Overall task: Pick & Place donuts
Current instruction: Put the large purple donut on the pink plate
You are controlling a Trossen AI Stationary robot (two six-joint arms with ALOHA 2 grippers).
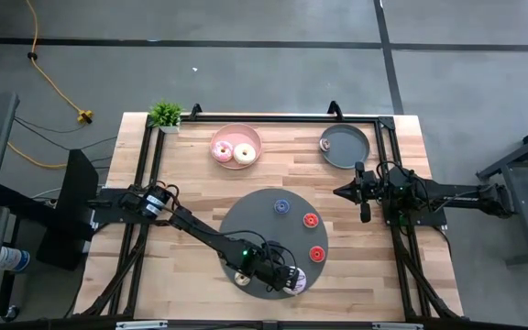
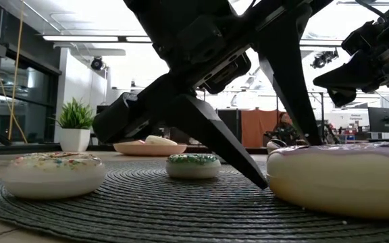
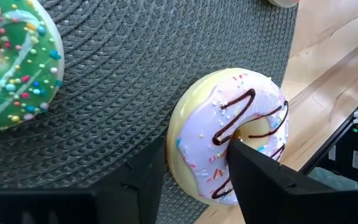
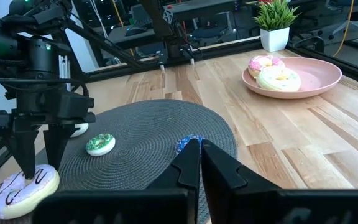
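- Purple-frosted donut (image 3: 229, 137) lies at the edge of the dark woven mat (image 3: 123, 93); the left gripper (image 3: 194, 171) stands over it, jaws apart, one finger in the hole, the other outside the ring.
- It looks light, rigid and glossy; pinching across the ring wall seems the surest hold.
- Green donut (image 3: 11, 62) lies well aside of the jaws.
- Right gripper (image 4: 199, 163) waits above the tabletop (image 4: 291, 137), jaws together.

bright, even overhead light | ceiling strip light (image 2: 80, 38) glares | soft shadows | near arm silhouetted
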